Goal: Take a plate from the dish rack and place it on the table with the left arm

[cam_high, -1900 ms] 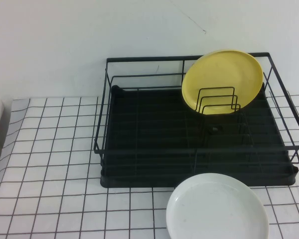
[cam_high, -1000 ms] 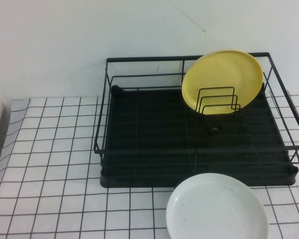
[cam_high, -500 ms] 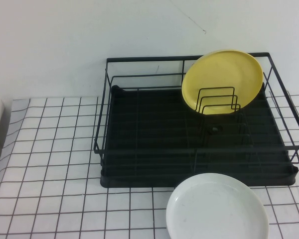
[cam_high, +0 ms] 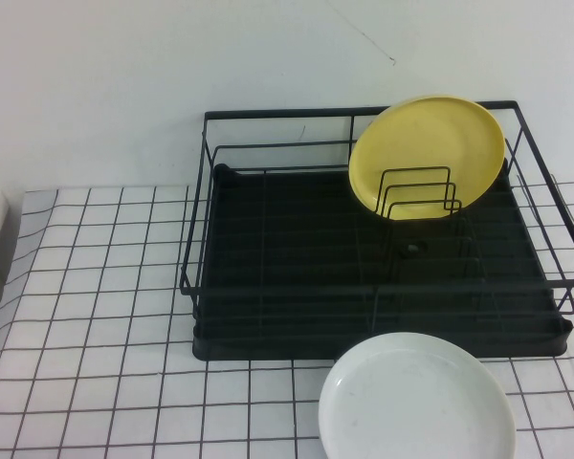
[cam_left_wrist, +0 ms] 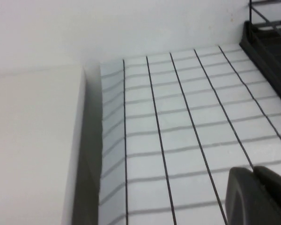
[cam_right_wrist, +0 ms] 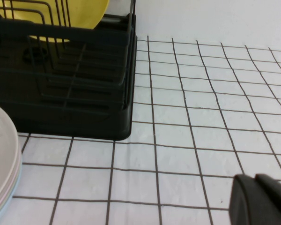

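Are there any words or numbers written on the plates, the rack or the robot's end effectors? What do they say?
None: no text can be read in any view.
Yellow plate: plain, standing in the dish rack.
White plate: plain, lying on the table.
Table: only a black grid, no writing.
Left end effector: bare black tips over the table, left of the rack.
Right end effector: bare black tips over the table, right of the rack.

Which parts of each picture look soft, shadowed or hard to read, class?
High view: evenly lit; the dish rack interior reads as dark mass, yellow plate clear. Left wrist view: the left tool is a blurred dark shape over the table. Right wrist view: the right tool is equally soft.
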Motion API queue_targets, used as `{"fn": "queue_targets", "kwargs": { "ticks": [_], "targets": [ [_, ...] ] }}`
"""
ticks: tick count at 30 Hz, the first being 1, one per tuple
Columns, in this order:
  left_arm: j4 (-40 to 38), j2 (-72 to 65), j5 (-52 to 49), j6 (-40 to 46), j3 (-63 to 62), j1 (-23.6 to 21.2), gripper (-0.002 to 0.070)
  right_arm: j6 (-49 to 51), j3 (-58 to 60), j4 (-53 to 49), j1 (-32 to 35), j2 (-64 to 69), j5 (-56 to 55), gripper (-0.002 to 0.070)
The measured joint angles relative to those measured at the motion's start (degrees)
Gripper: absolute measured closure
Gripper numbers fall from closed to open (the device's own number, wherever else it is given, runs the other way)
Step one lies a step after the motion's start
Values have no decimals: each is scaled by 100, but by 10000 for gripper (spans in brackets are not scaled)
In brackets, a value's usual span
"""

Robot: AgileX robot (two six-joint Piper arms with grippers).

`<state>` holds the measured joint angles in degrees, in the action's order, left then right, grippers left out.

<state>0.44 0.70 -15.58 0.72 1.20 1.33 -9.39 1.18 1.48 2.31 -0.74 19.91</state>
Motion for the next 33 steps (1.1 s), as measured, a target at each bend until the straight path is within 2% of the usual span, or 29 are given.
{"fn": "queue_targets", "kwargs": {
  "ticks": [11,22,26,29,33],
  "targets": [
    [310,0,2572,0,3,0,678,0,0,0,0,0,0,679],
    [310,0,3036,-72,3,0,678,0,0,0,0,0,0,679],
    [91,0,3445,-560,3,0,678,0,0,0,0,0,0,679],
    [74,13,2948,-696,-255,0,678,0,0,0,0,0,0,679],
    [51,-185,1359,-758,-1364,0,678,0,0,0,0,0,0,679]
  ]
}}
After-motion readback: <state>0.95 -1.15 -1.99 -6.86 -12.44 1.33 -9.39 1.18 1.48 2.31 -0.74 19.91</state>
